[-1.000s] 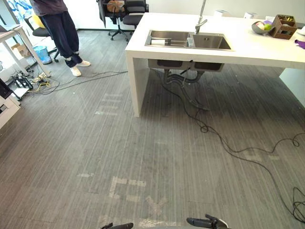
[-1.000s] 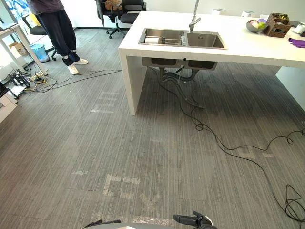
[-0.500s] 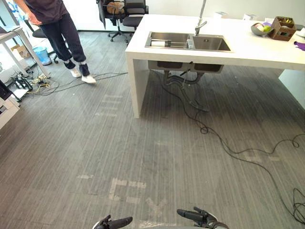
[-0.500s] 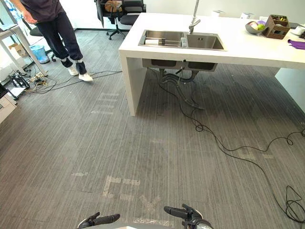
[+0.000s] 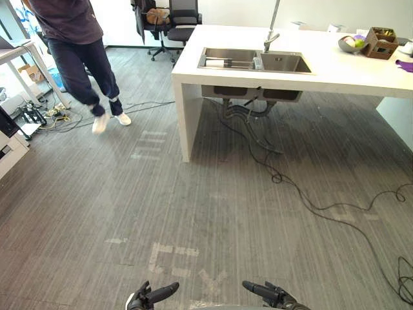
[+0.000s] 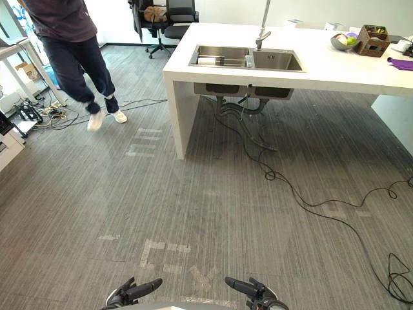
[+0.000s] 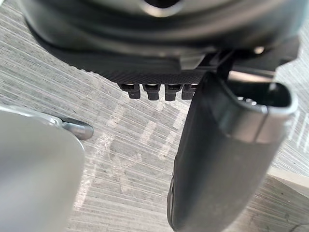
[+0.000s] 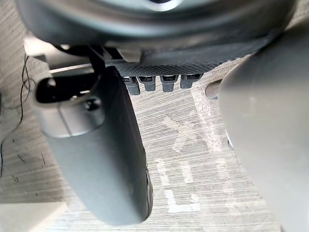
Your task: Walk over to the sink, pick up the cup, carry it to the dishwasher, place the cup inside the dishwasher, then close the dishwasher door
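Note:
A steel double sink (image 5: 255,60) with a tall tap (image 5: 271,29) is set in a white counter (image 5: 335,68) far ahead across the floor. A pale object (image 5: 218,62) lies in its left basin; I cannot tell whether it is the cup. Both hands show low at the near edge of the eye views, the left hand (image 5: 153,295) and the right hand (image 5: 266,294), fingers straight and holding nothing. In the wrist views the left thumb (image 7: 222,159) and the right thumb (image 8: 101,154) hang over bare grey floor.
A person (image 5: 80,58) walks at the left near a white table (image 5: 19,51). Black cables (image 5: 290,187) trail from under the sink across the floor to the right. Office chairs (image 5: 169,16) stand behind the counter. A fruit bowl (image 5: 352,43) and a brown box (image 5: 379,40) sit on its far end.
The person is mid-stride but still at the left near the white table. Both hands have risen a little further into the eye views. The camera has shifted slightly.

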`<state>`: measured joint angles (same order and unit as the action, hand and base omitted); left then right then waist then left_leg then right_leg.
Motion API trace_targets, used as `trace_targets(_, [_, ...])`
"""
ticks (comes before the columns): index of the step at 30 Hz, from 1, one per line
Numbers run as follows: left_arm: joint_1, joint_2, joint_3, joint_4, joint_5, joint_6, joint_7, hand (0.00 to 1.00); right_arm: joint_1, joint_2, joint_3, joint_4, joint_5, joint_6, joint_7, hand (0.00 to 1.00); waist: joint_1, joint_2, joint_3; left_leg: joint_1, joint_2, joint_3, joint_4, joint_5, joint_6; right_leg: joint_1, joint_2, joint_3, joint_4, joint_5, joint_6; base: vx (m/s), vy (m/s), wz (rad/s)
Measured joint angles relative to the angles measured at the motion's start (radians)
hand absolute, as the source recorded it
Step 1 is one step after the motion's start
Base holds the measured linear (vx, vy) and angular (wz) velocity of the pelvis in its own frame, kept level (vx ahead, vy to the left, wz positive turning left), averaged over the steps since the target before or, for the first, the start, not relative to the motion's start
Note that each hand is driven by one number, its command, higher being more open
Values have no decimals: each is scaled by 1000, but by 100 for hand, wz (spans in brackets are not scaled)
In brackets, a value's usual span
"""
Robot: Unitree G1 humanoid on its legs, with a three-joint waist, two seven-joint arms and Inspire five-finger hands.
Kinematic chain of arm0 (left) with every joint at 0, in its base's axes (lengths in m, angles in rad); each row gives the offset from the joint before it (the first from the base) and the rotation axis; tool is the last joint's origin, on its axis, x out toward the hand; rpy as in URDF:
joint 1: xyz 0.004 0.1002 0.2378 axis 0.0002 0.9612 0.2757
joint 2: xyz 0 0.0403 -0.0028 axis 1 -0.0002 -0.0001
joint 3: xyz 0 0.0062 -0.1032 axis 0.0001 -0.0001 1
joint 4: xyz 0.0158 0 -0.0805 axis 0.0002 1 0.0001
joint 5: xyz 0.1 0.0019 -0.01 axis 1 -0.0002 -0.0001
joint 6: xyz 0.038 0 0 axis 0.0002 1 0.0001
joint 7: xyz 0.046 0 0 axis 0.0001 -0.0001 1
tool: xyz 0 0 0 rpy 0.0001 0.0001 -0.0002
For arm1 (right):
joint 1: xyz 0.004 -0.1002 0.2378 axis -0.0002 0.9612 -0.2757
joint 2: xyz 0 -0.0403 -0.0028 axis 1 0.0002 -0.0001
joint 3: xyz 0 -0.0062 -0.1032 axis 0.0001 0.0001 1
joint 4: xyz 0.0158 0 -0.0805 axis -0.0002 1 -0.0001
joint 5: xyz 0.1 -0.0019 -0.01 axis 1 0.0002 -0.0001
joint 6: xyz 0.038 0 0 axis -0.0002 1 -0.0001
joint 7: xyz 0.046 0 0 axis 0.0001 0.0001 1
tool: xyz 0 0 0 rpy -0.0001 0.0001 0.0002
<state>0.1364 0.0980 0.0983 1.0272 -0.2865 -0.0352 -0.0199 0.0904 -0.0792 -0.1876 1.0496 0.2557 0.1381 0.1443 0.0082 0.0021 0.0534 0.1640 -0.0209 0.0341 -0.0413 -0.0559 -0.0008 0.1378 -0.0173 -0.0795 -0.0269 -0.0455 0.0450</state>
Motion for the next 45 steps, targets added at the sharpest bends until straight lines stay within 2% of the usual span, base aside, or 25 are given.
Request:
trace_targets(16, [-11,-18,-50,-8,11,-20,-20,100,0,-1,-3,1,18,-9,11,100,-6,-3,0,4,-2,-23,-15,17,10,-3,-3,-32,28,-5,-5,-19,-13,3])
trace_targets(18, [-10,-12,-58,-10,11,-19,-20,100,0,0,-5,-3,19,-16,9,100,-7,-6,2,8,-15,-28,-11,17,11,-40,-22,-35,129,-63,-11,-85,-11,14])
trace_targets(19, [-11,-7,-69,-10,11,-11,-22,100,4,0,-6,-14,19,-22,9,100,-15,-10,5,9,-30,-43,-3,4,30,-80,-47,-41,241,-118,3,-60,9,28])
trace_targets(21, [-10,-4,-78,-15,10,-2,-25,100,14,-2,-10,-37,21,-34,9,100,-22,-12,10,9,-48,-51,20,-13,64,-162,-84,-43,447,-163,41,-71,27,24])
trace_targets(22, [-10,-6,-77,-20,11,-1,-30,100,14,-3,-16,-53,23,-36,9,100,-21,-16,12,6,-59,-54,32,-19,73,-235,-108,-44,608,-169,25,-78,25,19])
trace_targets(23, [-9,3,-71,-27,12,5,-34,100,18,5,-23,-63,36,-44,8,100,-24,-36,18,8,-79,-62,46,-26,87,-324,-145,-38,785,-152,-14,-21,-4,28])
trace_targets(24, [-9,6,-64,-40,17,23,-32,100,22,9,-23,-56,55,-56,7,100,-25,-45,28,31,-79,-75,51,-29,93,-354,-143,-24,839,-172,-9,12,-20,29])
trace_targets(25, [-10,5,-64,-42,27,29,-28,100,23,8,-23,-53,65,-57,7,100,-26,-42,27,32,-74,-80,56,-33,92,-358,-137,-25,820,-182,-4,77,-32,25])
trace_targets(26, [-12,4,-63,-43,37,40,-18,100,23,8,-22,-48,74,-58,7,100,-28,-36,23,33,-64,-86,66,-43,88,-355,-125,-31,762,-187,-4,106,-56,14])
trace_targets(27, [-19,-2,-38,-41,36,64,7,100,22,9,-22,-37,78,-61,6,100,-29,-33,29,36,-40,-93,80,-61,75,-346,-100,-48,625,-186,-4,132,-74,9])
trace_targets(28, [-21,-4,-31,-41,31,71,15,100,20,10,-24,-37,80,-61,7,100,-29,-32,31,38,-33,-94,82,-65,71,-347,-95,-53,597,-185,-5,181,-123,4])
trace_targets(29, [-30,-12,6,-33,18,104,45,100,16,8,-33,-36,101,-57,8,100,-31,-26,45,49,0,-98,86,-83,54,-349,-70,-72,510,-177,-5,233,-160,2])
trace_targets(30, [-38,-18,49,-19,1,127,59,100,13,10,-51,-37,117,-52,8,100,-36,-19,59,67,40,-99,90,-107,34,-356,-41,-80,433,-143,-4,251,-182,2])
trace_targets(31, [-40,-19,67,-8,1,132,61,100,12,11,-56,-38,117,-51,8,100,-40,-17,60,75,57,-99,92,-121,24,-364,-30,-77,399,-119,-2,310,-227,4])
trace_targets(32, [-41,-20,93,4,8,133,58,100,10,17,-69,-45,116,-44,9,100,-50,-19,64,93,88,-102,102,-155,1,-381,-15,-57,341,-69,-1,360,-276,10])
trace_targets(34, [-45,-25,115,4,12,127,45,100,26,23,-75,-65,114,-42,13,100,-49,-32,75,135,105,-109,129,-222,-32,-380,-32,-16,286,-5,30,413,-323,22])
trace_targets(35, [-49,-35,131,5,13,118,37,100,34,17,-92,-78,113,-41,21,100,-54,-20,82,174,128,-116,145,-262,-40,-376,-31,-53,370,40,17,367,-284,38])
trace_targets(36, [-52,-43,132,4,18,115,31,100,42,11,-95,-86,111,-43,23,100,-57,-14,86,184,139,-123,158,-269,-46,-381,-28,-67,421,16,-21,541,-403,47])
trace_targets(37, [-57,-59,136,1,34,101,20,100,46,5,-107,-84,106,-40,25,100,-54,-4,87,185,154,-126,203,-272,-46,-390,-25,-86,491,-51,-81,437,-309,38])
trace_targets(39, [-57,-85,163,0,35,88,18,100,46,-2,-121,-84,104,-33,26,100,-54,22,76,144,164,-155,309,-263,-57,-367,-4,-106,494,-99,-96,480,-309,20])
trace_targets(41, [-52,-99,171,0,75,86,21,100,46,-14,-121,-82,98,-7,27,100,-54,47,59,93,177,-169,454,-216,-67,-306,28,-121,446,-124,-112,438,-228,6])
trace_targets(42, [-46,-102,171,0,100,81,22,100,45,-18,-119,-81,92,5,27,100,-53,58,51,73,183,-175,516,-184,-90,-277,43,-122,422,-127,-114,455,-181,-2])
trace_targets(43, [-42,-104,169,0,139,70,27,100,45,-21,-110,-81,91,11,27,100,-54,62,38,34,188,-181,611,-134,-134,-250,57,-123,398,-135,-127,552,-180,-5])
trace_targets(44, [-43,-102,168,0,192,62,33,100,44,-22,-97,-82,91,12,27,100,-55,62,31,-16,187,-185,716,-58,-161,-224,66,-121,385,-144,-147,465,-125,-7])
trace_targets(45, [-43,-102,168,0,213,57,39,100,43,-23,-87,-83,92,11,27,100,-55,63,31,-39,188,-182,770,-9,-166,-205,72,-118,371,-148,-154,449,-81,-10])
